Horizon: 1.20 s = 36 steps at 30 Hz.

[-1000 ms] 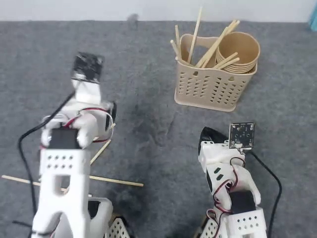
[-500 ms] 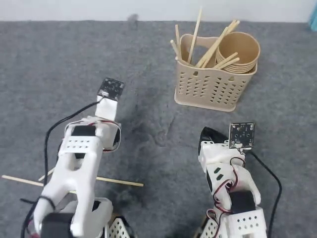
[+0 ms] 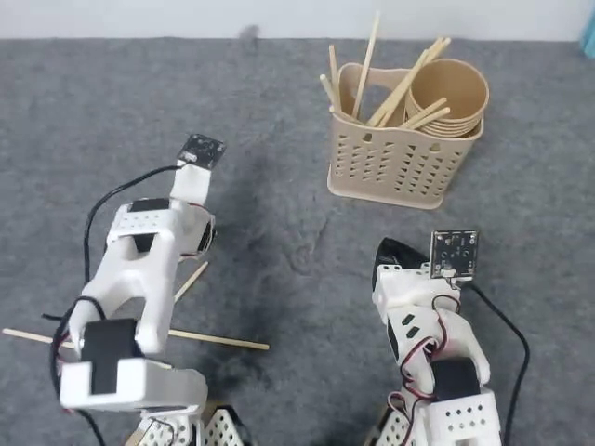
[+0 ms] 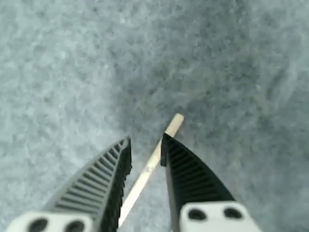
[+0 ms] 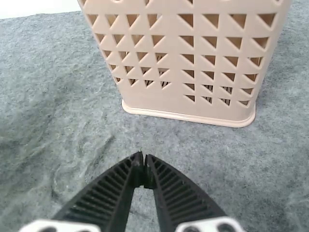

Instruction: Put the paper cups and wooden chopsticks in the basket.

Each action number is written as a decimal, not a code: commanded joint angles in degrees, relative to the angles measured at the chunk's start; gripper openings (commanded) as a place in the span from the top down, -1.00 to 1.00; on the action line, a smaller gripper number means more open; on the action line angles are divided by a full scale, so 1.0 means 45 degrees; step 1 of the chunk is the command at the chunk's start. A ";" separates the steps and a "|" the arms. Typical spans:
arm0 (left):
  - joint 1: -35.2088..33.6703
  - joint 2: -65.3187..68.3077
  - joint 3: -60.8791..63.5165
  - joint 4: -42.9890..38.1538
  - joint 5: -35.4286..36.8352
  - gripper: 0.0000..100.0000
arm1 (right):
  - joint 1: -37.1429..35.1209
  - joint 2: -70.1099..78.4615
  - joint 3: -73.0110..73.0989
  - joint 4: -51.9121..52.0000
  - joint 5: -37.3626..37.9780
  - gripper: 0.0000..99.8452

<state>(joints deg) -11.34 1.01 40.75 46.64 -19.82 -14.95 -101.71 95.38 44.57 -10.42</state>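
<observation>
Beige, grey and white

The basket (image 3: pixel 402 158) is beige, its walls patterned with rows of triangular holes. The paper cups (image 3: pixel 451 88) are tan; the wooden chopsticks (image 4: pixel 152 162) pale blond. The tabletop (image 3: pixel 279 139) is mottled grey. The left arm (image 3: pixel 139 269) and right arm (image 3: pixel 423 316) are white, with black ribbed jaws and red and black wires

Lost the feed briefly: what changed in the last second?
The left end effector came down; open, it now straddles a thin wooden chopstick on the grey mat. The shut right end effector, beige perforated plastic basket and other loose chopsticks stayed put.
</observation>
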 commanded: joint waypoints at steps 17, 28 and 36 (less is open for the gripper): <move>0.0234 0.0215 -0.2335 0.3184 -0.1973 0.79 | -0.0029 0.0068 0.0274 0.0088 0.0234 0.98; 0.0742 0.0625 -0.2081 0.3204 -0.2501 0.79 | 0.0029 0.0068 0.0274 0.0088 0.0234 0.98; 0.0938 0.3477 -0.4698 0.4943 -0.2462 0.79 | 0.0049 0.0068 0.0274 0.0088 0.0234 0.98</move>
<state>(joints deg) -7.38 13.23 25.63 64.75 -30.90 -14.95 -101.71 95.38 44.57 -10.42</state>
